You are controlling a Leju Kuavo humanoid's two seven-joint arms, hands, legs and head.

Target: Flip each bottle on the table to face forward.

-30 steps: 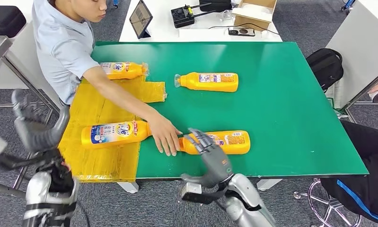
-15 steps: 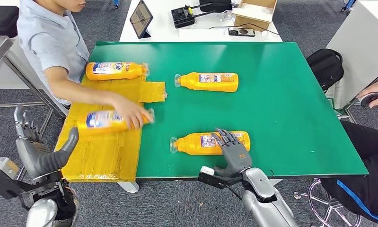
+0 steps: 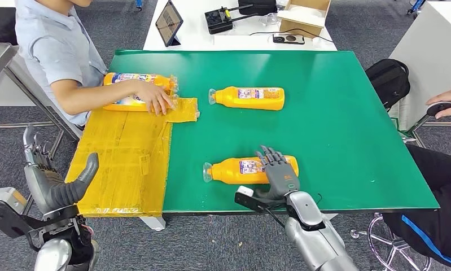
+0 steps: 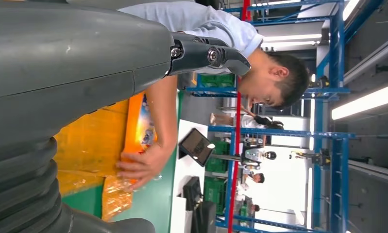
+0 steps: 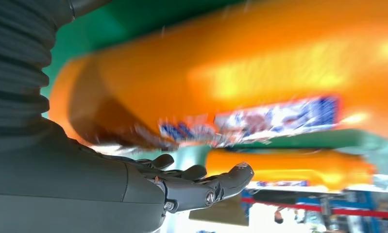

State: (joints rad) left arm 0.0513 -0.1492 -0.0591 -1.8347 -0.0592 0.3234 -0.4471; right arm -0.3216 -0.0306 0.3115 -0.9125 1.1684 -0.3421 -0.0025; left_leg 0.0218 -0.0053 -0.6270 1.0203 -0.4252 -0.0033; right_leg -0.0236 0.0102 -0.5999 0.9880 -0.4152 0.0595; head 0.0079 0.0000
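Four bottles: near bottle point(image 3: 248, 170) at bench point(image 3: 347, 124) front edge.
Right hand point(image 3: 279, 175): fingers spread flat over it, no grip.
Left hand point(image 3: 51, 178): open, empty.
Next: curl under, roll it.

labels on near bottle point(image 3: 251, 170) and far bottle point(image 3: 248, 97) | printed, too small to read

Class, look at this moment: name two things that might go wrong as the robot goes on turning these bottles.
1. The right robot hand rests on the round orange plastic bottle near the green table's front edge; it may roll off.
2. A person's hand works at the far-left bottles, risking contact.
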